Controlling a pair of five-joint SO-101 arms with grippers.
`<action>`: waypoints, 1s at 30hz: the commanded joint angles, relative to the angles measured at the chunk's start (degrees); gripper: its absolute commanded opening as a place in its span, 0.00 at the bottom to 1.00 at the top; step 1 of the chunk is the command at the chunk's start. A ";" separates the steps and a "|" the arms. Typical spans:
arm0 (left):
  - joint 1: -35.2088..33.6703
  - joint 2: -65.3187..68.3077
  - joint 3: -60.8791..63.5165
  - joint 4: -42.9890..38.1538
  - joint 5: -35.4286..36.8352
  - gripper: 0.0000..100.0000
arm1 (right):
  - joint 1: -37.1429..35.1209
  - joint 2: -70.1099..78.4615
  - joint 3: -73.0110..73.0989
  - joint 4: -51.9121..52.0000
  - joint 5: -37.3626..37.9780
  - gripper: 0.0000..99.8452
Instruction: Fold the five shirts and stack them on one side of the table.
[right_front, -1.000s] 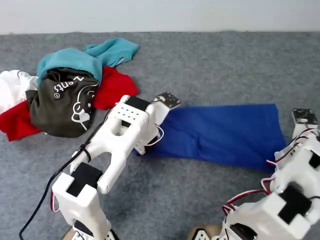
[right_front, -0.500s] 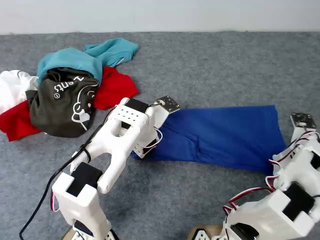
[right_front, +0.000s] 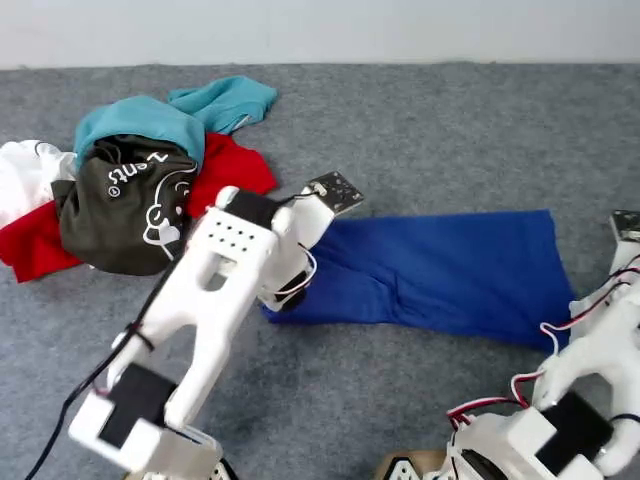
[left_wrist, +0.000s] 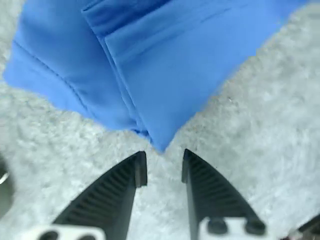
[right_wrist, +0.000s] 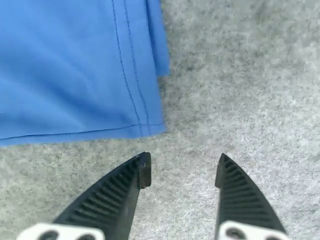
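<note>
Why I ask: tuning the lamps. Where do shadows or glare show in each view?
High view: soft, even light, no glare or hard shadows on the carpet or the blue shirt. Left wrist view: a thin shadow under the shirt's edge; the left gripper shows no glare. Right wrist view: faint shade beside the hem; right gripper likewise matte.

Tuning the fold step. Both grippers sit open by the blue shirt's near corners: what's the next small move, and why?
Probably ease the left gripper up and away from the corner of the blue shirt, now that it has let go. Its jaws stand open and empty, the corner tip just ahead of the gap. The right gripper is open too, its hem corner ahead but off-centre.
</note>
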 joint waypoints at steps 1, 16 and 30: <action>-0.97 -5.45 -1.45 1.23 -1.85 0.13 | 0.13 -2.68 -2.64 -0.57 0.62 0.23; -6.86 -6.07 -1.36 -6.33 4.66 0.13 | -15.69 7.34 -2.90 -21.85 -19.16 0.23; -6.86 -6.07 -1.19 -6.33 4.66 0.13 | -13.85 17.36 -2.99 -27.03 -18.02 0.22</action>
